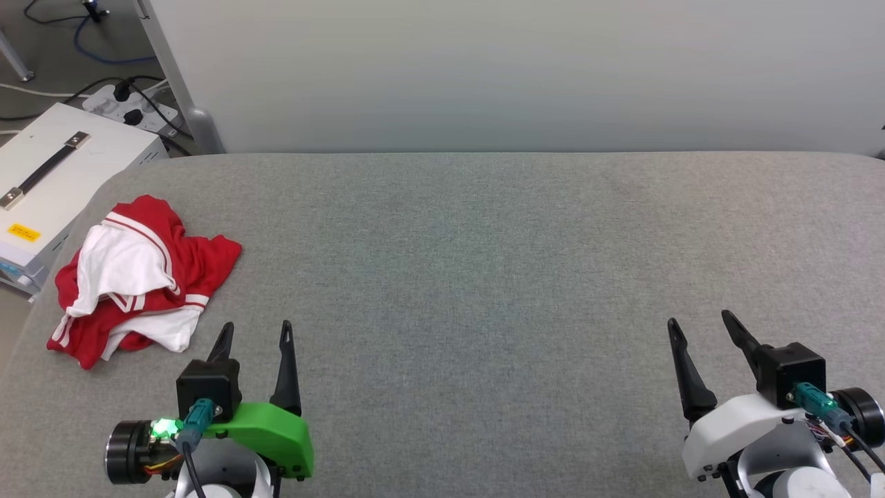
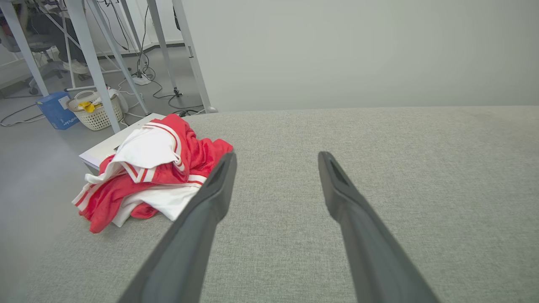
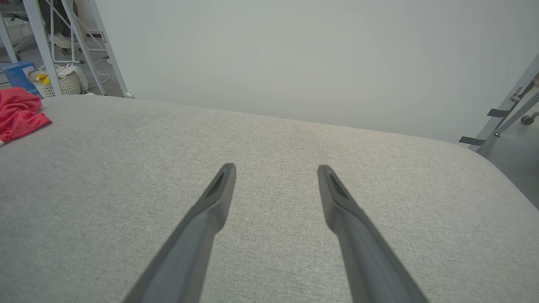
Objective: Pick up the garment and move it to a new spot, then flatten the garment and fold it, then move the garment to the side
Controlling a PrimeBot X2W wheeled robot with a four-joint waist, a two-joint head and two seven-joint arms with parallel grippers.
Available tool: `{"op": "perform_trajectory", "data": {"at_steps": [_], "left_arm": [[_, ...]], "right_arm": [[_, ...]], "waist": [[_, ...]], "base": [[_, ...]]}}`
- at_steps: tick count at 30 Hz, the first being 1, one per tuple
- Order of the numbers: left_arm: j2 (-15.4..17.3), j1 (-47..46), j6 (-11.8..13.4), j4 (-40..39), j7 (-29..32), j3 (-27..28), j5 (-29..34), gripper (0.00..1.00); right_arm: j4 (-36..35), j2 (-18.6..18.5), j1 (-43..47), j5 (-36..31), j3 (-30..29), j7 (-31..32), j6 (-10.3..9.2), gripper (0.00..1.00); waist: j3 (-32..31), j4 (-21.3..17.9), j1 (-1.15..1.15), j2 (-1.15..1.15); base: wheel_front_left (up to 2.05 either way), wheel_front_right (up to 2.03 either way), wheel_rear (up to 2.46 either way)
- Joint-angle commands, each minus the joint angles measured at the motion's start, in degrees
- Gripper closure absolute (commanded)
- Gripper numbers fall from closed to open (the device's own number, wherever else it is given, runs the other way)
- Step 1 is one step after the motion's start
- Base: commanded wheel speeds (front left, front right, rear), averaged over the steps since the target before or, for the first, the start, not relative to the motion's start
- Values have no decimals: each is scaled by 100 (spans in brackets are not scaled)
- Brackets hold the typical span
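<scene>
Nothing of the job is looking done so far. The shirt [image 1: 138, 277] is lying in a crumpled heap at about nine o'clock on the grey pad [image 1: 484, 263], close against that edge, with white sleeves and striped trim bunched over the red. The left claw [image 1: 256, 325] is hovering just beside the heap, the shirt sitting at its ten o'clock; its two fingers are standing wide apart and gripping nothing, with bare pad between them in the left wrist view. The right claw [image 1: 700, 318] is hanging over at the pad's four o'clock, well apart from the shirt, its fingers likewise spread wide and empty; in its wrist view a scrap of red is peeking in at nine o'clock. A white box [image 1: 62, 173] with a black handle is sitting off the pad at ten o'clock, near the heap.

As I am reading it, every step is lying ahead: the pick-up, the move to a fresh spot, the flattening, the fold, the shift to the side. The left claw is looking the likelier one to go in first, being so much nearer; the broad middle of the pad is looking like the natural place for spreading.
</scene>
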Motion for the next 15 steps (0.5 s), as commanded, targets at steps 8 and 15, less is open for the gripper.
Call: {"op": "perform_trajectory", "data": {"at_steps": [8,15], "left_arm": [[-5,-21,22,87,-135,-32,-94,0],[-7,-31,22,130,-219,-50,-169,0]], "right_arm": [[50,-3,-43,139,-73,-150,-1,0],[39,-3,-68,269,-104,-233,-1,0]], "waist": [[8,-5,0,8],[13,-10,0,11]], "base": [[0,0,0],[0,0,0]]}}
